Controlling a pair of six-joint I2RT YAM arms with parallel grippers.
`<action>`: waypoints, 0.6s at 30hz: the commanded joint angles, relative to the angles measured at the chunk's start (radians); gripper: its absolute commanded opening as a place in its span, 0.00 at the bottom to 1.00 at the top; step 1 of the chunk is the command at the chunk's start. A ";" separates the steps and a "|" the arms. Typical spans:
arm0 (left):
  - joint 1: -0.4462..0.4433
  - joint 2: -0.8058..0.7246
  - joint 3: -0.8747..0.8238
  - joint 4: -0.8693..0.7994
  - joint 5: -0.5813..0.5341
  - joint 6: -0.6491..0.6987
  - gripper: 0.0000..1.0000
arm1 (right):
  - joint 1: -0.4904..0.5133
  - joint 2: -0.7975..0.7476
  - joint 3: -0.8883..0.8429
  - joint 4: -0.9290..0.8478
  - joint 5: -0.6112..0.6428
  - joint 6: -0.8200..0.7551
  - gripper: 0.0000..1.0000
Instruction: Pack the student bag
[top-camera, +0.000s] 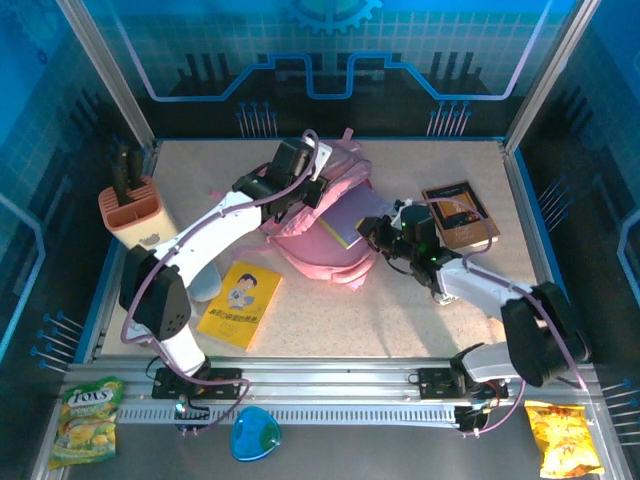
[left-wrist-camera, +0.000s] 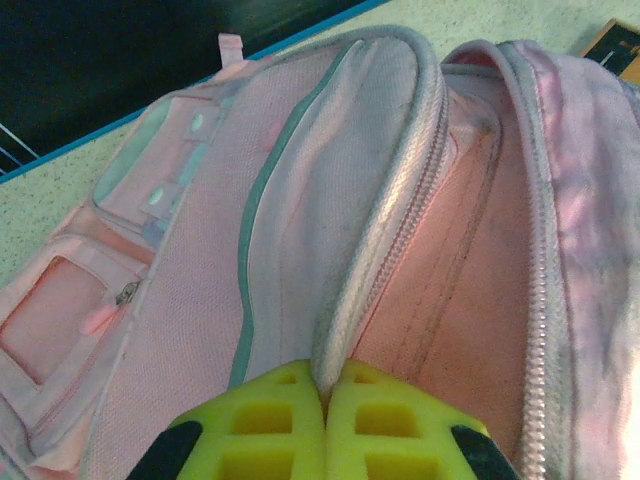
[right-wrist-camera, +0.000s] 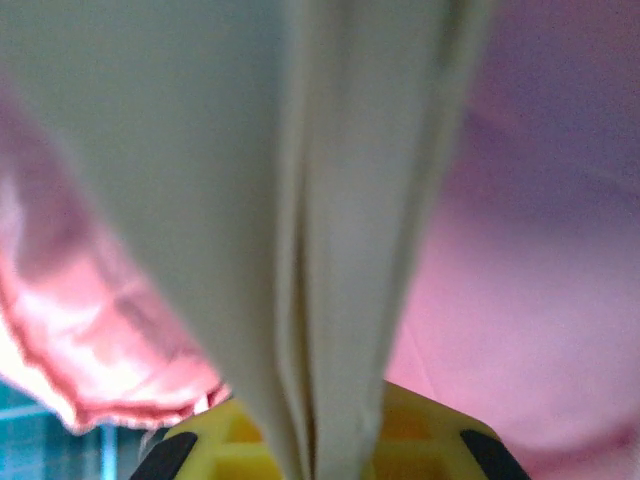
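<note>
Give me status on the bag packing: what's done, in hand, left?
Done: student bag unzipped, left gripper pinching its zipper rim to hold the mouth open. In hand: right gripper clamped on a purple notebook, seemingly partway into the mouth. Left: yellow booklet and brown book lie on the table; then zip up.

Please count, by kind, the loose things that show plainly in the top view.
Books: 3, purple book, brown book, yellow booklet
Snack bags: 2, green snack bag, yellow snack bag
Backpacks: 1, student bag
Holders: 1, pen holder
Others: 1, blue heart-shaped thing
Total: 8
</note>
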 joint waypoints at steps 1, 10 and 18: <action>-0.012 -0.093 -0.003 0.165 0.025 -0.045 0.00 | 0.010 0.075 0.070 0.160 0.004 0.066 0.00; -0.012 -0.123 -0.025 0.198 0.048 -0.086 0.00 | 0.072 0.298 0.251 0.067 0.117 0.171 0.00; -0.008 -0.136 -0.041 0.224 0.038 -0.111 0.00 | 0.111 0.508 0.420 0.074 0.133 0.215 0.14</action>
